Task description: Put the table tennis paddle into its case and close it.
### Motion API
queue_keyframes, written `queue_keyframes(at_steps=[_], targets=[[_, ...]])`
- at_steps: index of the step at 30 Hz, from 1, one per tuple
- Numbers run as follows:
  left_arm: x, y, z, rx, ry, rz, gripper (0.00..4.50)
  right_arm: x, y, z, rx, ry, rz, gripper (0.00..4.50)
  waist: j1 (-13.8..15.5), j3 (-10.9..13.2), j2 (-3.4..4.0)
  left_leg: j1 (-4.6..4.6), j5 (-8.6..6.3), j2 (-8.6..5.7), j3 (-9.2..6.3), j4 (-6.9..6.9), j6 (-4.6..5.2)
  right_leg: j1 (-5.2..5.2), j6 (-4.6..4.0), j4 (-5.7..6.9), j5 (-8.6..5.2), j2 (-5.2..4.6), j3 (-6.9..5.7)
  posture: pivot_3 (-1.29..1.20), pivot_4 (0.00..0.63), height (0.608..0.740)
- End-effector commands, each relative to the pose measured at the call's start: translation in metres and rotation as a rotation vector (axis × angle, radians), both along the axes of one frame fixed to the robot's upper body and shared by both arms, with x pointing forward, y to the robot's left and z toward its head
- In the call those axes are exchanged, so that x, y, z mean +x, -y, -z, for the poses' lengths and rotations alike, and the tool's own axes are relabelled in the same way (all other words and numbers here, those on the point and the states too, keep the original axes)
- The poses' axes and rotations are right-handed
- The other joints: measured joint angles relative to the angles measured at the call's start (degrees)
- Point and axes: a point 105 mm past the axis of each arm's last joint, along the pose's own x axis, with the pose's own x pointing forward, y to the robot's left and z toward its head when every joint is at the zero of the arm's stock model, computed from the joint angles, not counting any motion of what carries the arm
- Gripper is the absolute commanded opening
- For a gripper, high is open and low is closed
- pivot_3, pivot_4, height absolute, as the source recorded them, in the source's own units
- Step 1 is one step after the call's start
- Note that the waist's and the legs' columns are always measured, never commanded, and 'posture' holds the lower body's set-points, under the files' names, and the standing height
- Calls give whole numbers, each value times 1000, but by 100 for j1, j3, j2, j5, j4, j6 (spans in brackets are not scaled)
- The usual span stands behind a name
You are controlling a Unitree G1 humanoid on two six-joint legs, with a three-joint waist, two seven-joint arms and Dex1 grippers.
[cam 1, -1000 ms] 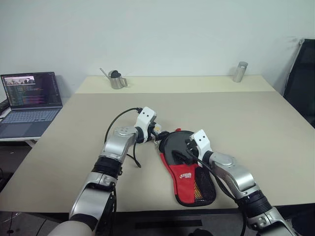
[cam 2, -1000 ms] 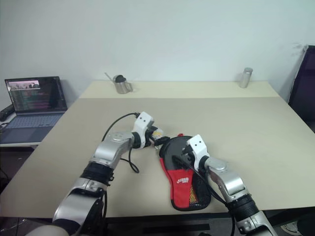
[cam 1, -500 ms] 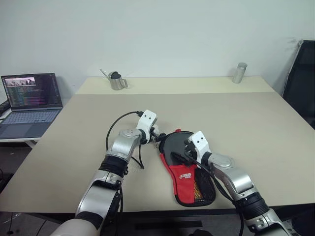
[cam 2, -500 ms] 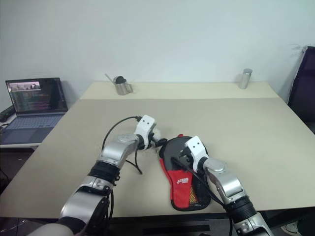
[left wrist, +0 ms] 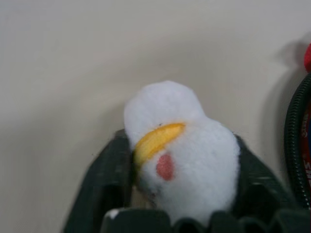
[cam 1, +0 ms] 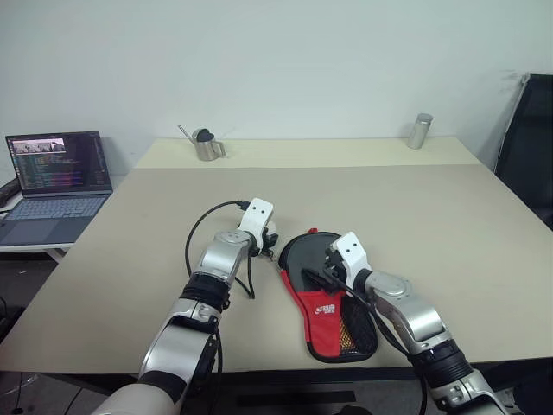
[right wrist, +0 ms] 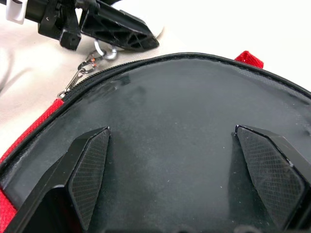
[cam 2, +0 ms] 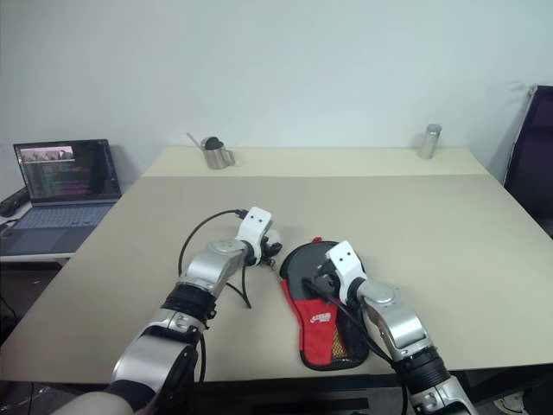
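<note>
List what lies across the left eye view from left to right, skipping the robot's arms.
laptop → small metal pitcher → pom-pom charm → case → metal cup → black chair

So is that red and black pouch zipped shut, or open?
Cannot tell fully. The case lies flat, and its zip looks open along the edge seen in the right wrist view; the rest is hidden. The left claw grips its pom-pom charm.
</note>
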Motion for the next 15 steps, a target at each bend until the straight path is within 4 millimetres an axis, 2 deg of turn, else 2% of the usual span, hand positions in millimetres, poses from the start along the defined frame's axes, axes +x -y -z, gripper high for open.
queue_keyframes(at_steps=[1,4,6,11,15], targets=[[-4,-2,17,5,-58,-14,973,1,1,-8,18,20,6,4500,2,-4,3,0,0,0,0,0,0,0,0,0,0,0,0,0,150,740],[3,1,15,25,-17,1,482,2,2,-8,18,17,8,4500,9,-9,9,1,0,0,-1,0,0,3,0,0,0,0,-1,0,150,740],[12,0,8,74,29,9,450,0,-1,-6,17,3,-7,4500,35,-9,8,3,1,-1,-6,1,-1,5,0,1,0,0,-6,0,150,740],[38,13,-38,139,179,11,449,-13,-9,4,-12,-51,-100,4500,42,-7,4,2,3,-2,-18,4,-1,9,3,0,16,4,-17,0,150,740],[39,32,-44,174,195,77,449,-17,-13,6,-21,-60,-125,4500,8,-5,1,-2,9,-1,-17,2,-10,5,4,-1,17,4,-15,0,150,740]])
